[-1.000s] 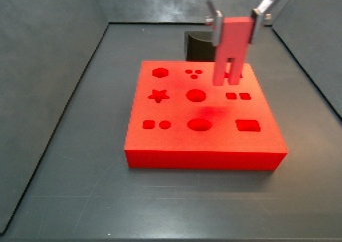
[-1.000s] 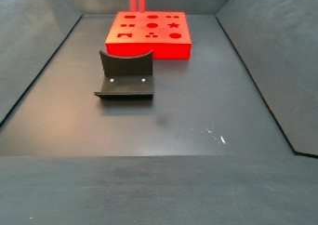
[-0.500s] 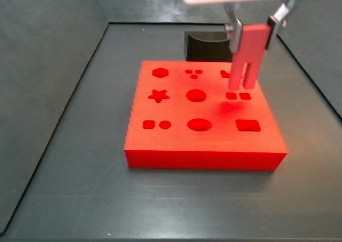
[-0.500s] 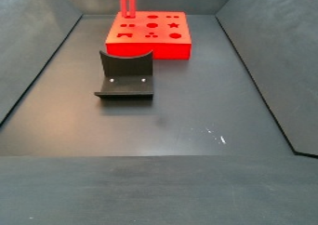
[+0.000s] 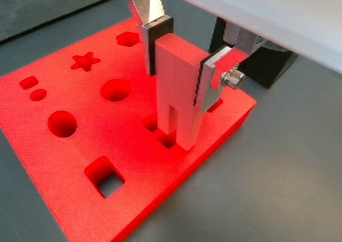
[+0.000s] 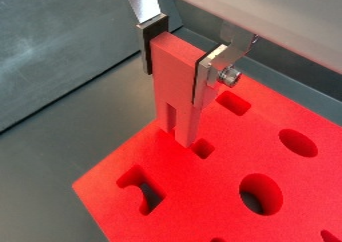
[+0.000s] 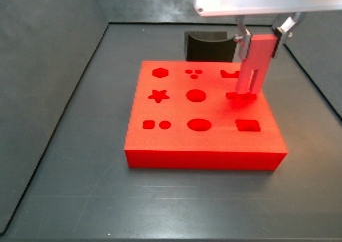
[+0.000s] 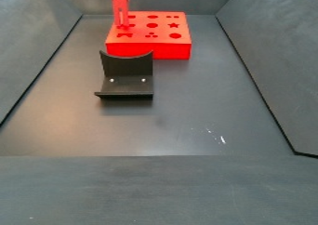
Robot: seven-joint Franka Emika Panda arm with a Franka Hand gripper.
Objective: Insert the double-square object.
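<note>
The double-square object [image 5: 179,91], a slim red bar forked at its lower end, stands upright over the red board [image 5: 80,126], pinched at its upper part between the gripper's [image 5: 182,48] silver fingers [image 5: 217,74]; in both wrist views its two prongs are just beside the paired square holes near one edge of the board, not yet in them; in a side view the bar [image 7: 254,68] rises from the board [image 7: 201,144] near its far right side; the board rests on the dark desk [image 8: 174,126], with the fixture [image 8: 125,75] just beside it.
</note>
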